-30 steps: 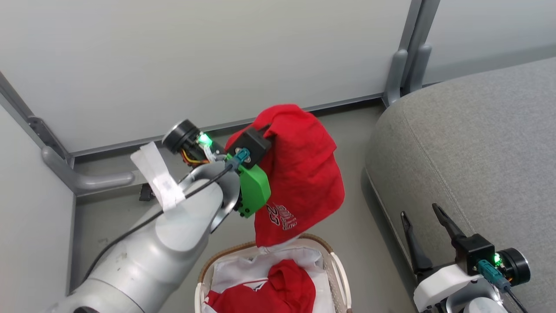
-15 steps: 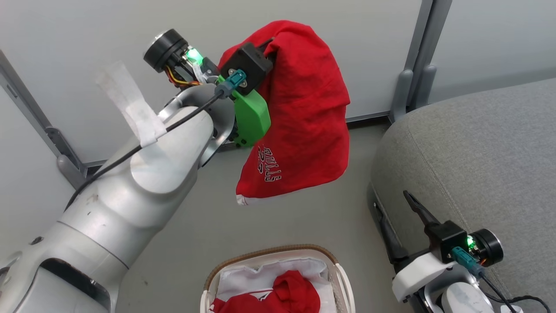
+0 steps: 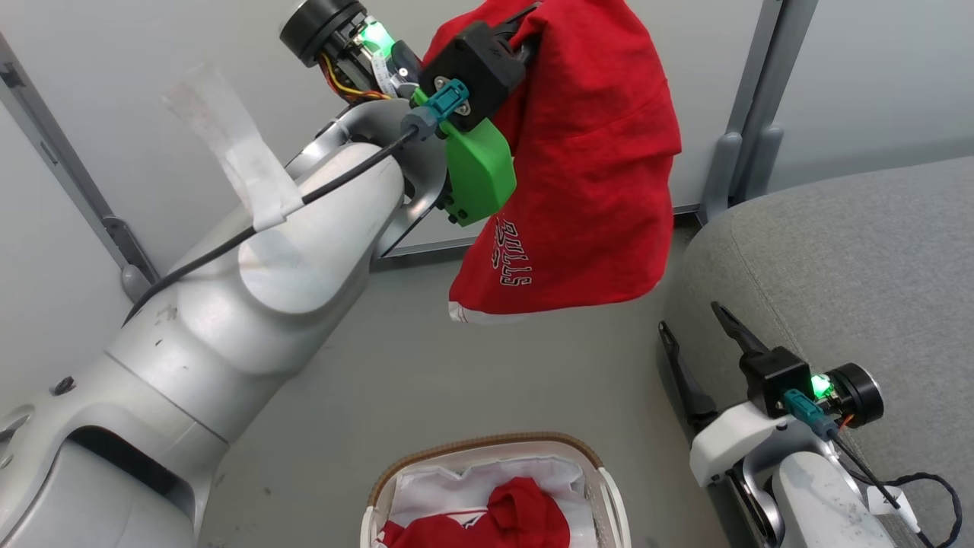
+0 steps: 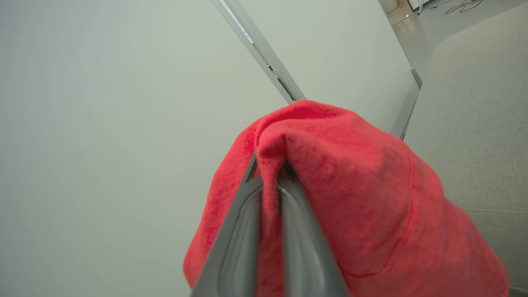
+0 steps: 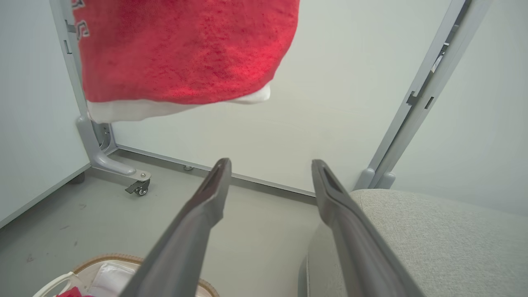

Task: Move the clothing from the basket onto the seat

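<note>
A red garment (image 3: pixel 593 160) with white lettering hangs in the air, left of the grey seat (image 3: pixel 852 259) and well above the basket (image 3: pixel 487 443). My left gripper (image 4: pixel 270 163) is shut on a bunched fold at its top, and the cloth drapes over the fingers. Another red garment (image 3: pixel 525 514) lies on the white liner inside the basket. My right gripper (image 3: pixel 689 317) stands open and holds nothing, its fingers beside the seat's front corner. In the right wrist view the hanging garment (image 5: pixel 185 49) is above and left of the right gripper (image 5: pixel 270 161), with the seat (image 5: pixel 433 231) at lower right.
Pale partition walls with grey posts (image 3: pixel 753 137) close off the corner behind. A partition foot with a castor (image 5: pixel 138 187) stands on the grey floor (image 3: pixel 426 365) to the left. The basket sits on the floor between my arms.
My left arm has lifted the lettered garment out of the basket, higher and toward the seat. The head view has shifted. The right gripper stays open.
</note>
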{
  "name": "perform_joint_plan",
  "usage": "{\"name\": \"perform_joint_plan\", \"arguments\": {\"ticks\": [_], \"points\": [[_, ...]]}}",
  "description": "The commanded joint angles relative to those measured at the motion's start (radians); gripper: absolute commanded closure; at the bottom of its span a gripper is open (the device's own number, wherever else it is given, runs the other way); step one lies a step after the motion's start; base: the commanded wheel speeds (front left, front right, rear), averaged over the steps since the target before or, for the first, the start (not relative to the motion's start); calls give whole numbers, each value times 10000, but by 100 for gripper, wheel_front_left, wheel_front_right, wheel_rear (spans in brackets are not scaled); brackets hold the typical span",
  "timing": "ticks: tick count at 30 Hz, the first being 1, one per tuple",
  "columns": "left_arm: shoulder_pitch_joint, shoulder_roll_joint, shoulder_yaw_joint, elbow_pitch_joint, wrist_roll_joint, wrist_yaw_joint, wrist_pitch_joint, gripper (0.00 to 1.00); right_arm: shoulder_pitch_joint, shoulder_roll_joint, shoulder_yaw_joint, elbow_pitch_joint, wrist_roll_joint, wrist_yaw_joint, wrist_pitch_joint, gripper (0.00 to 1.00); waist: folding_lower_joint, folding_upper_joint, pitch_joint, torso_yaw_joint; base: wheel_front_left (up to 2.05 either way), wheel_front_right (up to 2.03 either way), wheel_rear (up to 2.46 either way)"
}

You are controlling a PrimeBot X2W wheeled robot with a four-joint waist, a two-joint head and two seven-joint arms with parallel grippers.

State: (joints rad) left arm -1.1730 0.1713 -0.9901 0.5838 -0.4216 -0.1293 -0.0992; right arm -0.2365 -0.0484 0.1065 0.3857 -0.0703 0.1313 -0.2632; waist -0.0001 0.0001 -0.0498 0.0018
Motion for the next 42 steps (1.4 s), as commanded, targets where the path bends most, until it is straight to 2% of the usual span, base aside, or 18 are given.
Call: {"name": "perform_joint_plan", "arguments": {"ticks": [1, 6, 9, 18, 25, 30, 31, 32, 33, 34, 35, 42], "points": [[-168, -48, -22, -103, -58, -12, -12, 100, -191, -30, 95, 150, 290, -8, -25, 0, 1, -1, -26, 70, 0, 0, 0], [-102, -98, -147, -402, -103, -12, 24, 100, -631, -44, 1438, 864, 1644, -10, -25, 0, 1, -1, -104, 204, 0, 0, 0], [-83, -115, -221, -589, -154, -12, 54, 100, -848, -313, 2217, 1097, 2265, -10, -25, 0, 1, -1, -141, 271, 0, 0, 0], [111, 9, -330, -1127, -269, 75, 256, 100, -1235, -894, 3836, 373, 3742, -10, -25, 0, 1, -1, -187, 387, 0, 0, 0], [286, 98, -422, -1293, -383, 150, 382, 100, -1469, -892, 3965, -292, 4410, -10, -25, 0, 1, -1, -182, 389, 0, 0, 0], [439, 184, -494, -1300, -414, 190, 412, 100, -1464, -732, 3502, -360, 4748, -10, -25, 2, 1, -1, -169, 368, 0, 0, 0], [462, 185, -502, -1303, -438, 202, 404, 100, -1487, -694, 3436, -340, 4776, -10, -25, 50, 1, -1, -163, 370, 0, 0, 0], [485, 188, -508, -1306, -460, 210, 403, 100, -1513, -677, 3404, -318, 4774, -10, -25, 62, 1, -1, -157, 373, 0, 0, 0], [522, 187, -523, -1320, -475, 227, 406, 100, -1559, -673, 3355, -291, 4734, -10, -25, 82, 1, -1, -149, 377, 0, 0, 0], [551, 186, -536, -1332, -482, 237, 415, 100, -1611, -677, 3304, -293, 4675, -10, -25, 94, 1, -1, -140, 380, 0, 0, 0], [588, 202, -545, -1332, -508, 248, 426, 100, -1649, -665, 3224, -314, 4649, -10, -25, 100, 1, -1, -127, 379, 0, 0, 0], [897, 323, -520, -1128, -700, 378, 378, 100, -1667, -558, 2891, -427, 4374, -10, -25, 100, 1, -1, -48, 363, 0, 0, 0]]}}
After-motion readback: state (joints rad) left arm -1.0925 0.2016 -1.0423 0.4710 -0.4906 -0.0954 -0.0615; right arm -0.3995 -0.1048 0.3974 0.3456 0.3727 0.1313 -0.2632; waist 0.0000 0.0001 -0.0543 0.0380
